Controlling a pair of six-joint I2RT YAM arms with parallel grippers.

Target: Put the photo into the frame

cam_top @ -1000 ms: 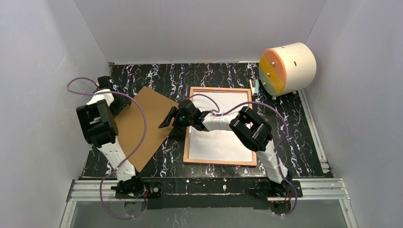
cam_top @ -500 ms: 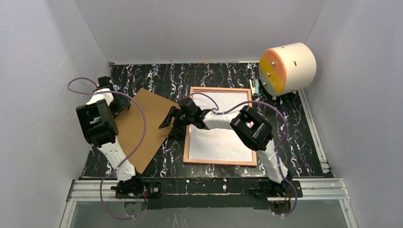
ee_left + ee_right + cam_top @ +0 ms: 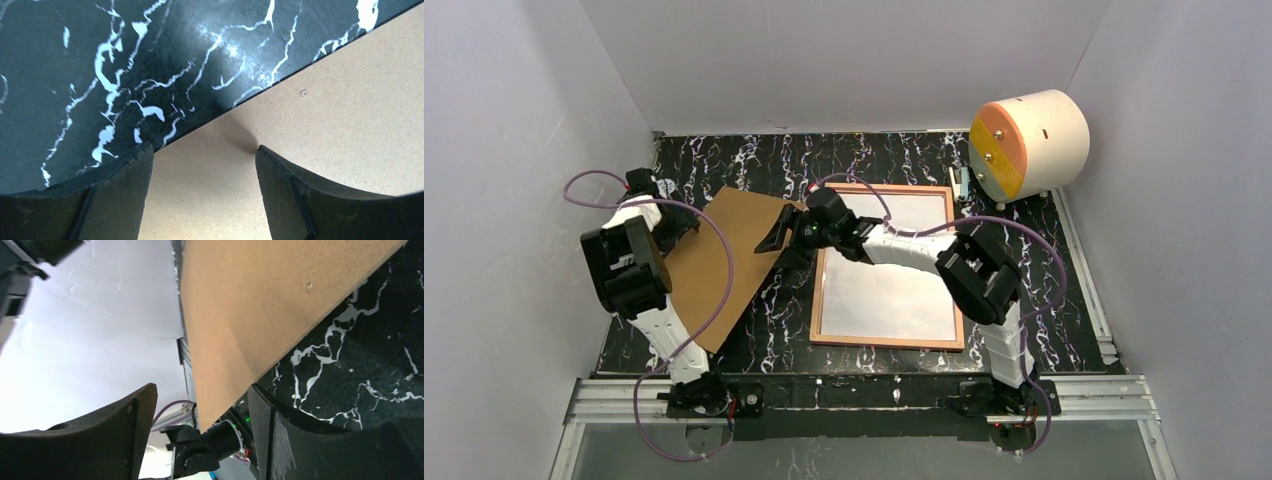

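The frame [image 3: 886,342] lies back-up on the black marbled table, its light wood-brown rim showing. The photo [image 3: 889,280] lies inside it, white back up. The brown backing board [image 3: 714,260] lies to the left, its right corner raised. My right gripper [image 3: 782,235] is open around that corner; in the right wrist view the board [image 3: 250,315] passes between the spread fingers of the gripper [image 3: 200,387]. My left gripper [image 3: 676,224] is open over the board's far left edge; the left wrist view shows the gripper [image 3: 202,150] with both fingertips down at the board [image 3: 325,130].
A cream cylinder with an orange and yellow face [image 3: 1029,145] stands at the back right, a small pale object [image 3: 962,183] beside it. Grey walls close in on three sides. A metal rail [image 3: 864,392] runs along the front.
My right gripper has moved up, and the board's right corner has risen with it. The left arm has shifted slightly to the left.
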